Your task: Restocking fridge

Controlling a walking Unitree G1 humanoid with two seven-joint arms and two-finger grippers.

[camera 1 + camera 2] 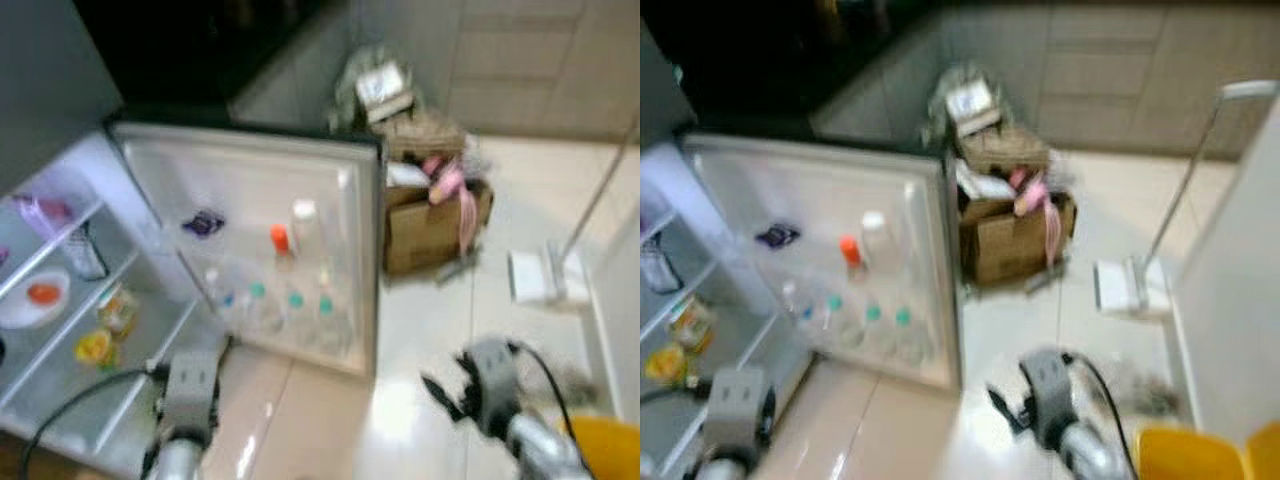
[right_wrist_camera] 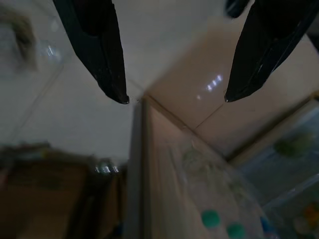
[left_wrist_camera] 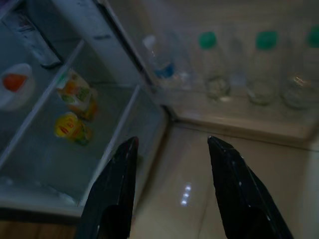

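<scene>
The fridge door (image 1: 250, 190) stands swung wide open, its inner side facing the camera. In its lower rack stand clear bottles with green caps (image 1: 295, 320), and a bottle with a blue label (image 3: 162, 67) sits at the hinge end of that row. Higher on the door are an orange-capped bottle (image 1: 281, 240) and a white bottle (image 1: 305, 225) just beside it.

On the fridge shelves (image 1: 60, 260) to the left lie a white bowl holding something orange (image 1: 38, 295), and one shelf lower two yellow-and-green packets (image 3: 75, 109), blurred, possibly juice pouches.

The left gripper (image 3: 172, 149) hangs low over the tile floor (image 1: 420, 340) just in front of the fridge's bottom corner, fingers spread apart and holding nothing. The right gripper (image 2: 174, 99) hovers over the floor near the door's free edge, fingers also parted and empty.

Beyond the door sits a cardboard box (image 1: 430, 225) stuffed with clutter, and further right a white floor mop (image 1: 545, 275).
</scene>
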